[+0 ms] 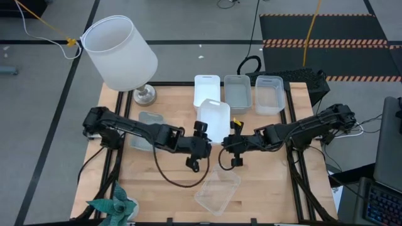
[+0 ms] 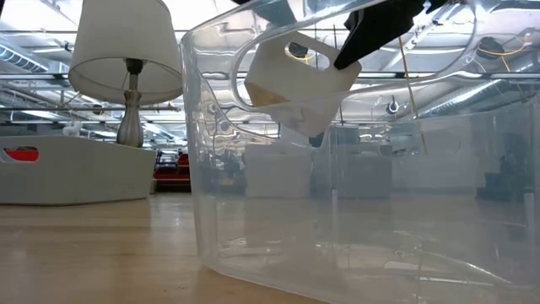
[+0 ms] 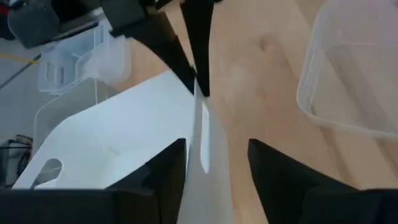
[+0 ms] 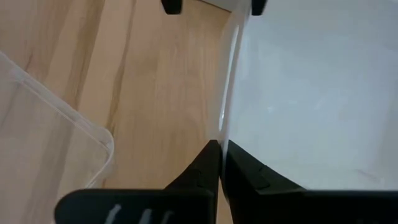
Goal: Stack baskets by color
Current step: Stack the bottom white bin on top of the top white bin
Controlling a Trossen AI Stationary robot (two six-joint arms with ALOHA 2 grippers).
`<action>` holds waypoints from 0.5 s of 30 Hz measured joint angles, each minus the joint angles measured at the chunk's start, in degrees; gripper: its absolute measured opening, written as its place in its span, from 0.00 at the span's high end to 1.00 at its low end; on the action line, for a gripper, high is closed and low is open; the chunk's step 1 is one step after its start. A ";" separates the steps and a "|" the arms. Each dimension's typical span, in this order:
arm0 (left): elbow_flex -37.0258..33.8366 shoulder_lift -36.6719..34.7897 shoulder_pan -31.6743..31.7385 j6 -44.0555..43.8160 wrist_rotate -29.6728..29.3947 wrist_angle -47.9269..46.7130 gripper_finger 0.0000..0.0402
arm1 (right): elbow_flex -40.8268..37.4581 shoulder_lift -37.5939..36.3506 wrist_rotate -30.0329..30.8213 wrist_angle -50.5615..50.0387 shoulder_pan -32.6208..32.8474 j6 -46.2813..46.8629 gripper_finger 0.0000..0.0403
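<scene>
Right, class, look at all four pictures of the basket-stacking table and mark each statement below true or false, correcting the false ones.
1. The right gripper is shut on the wall of a white basket. True.
2. The left gripper has its fingers clamped tight on that basket. False: its fingers stand apart, either side of the basket wall.
3. A clear basket lies at the table's near edge. True.
4. The lamp stands at the table's right. False: it stands at the far left corner.
5. Three baskets sit in a row along the far edge. True.
</scene>
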 joint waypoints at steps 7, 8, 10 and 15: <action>0.07 1.47 0.43 0.00 -4.52 -1.98 0.62 | -0.02 0.00 0.07 -0.32 0.00 -0.05 0.98; 0.07 1.45 0.37 0.00 -4.48 -1.90 0.62 | -0.02 0.00 0.11 -0.26 0.00 -0.09 0.98; 0.07 1.52 0.28 -0.02 -3.99 -2.10 0.65 | -0.02 0.00 0.05 -0.30 0.02 -0.21 0.98; 0.07 1.85 0.84 -0.47 -1.86 -1.78 0.77 | -0.02 0.00 -0.04 0.11 0.02 -0.68 0.98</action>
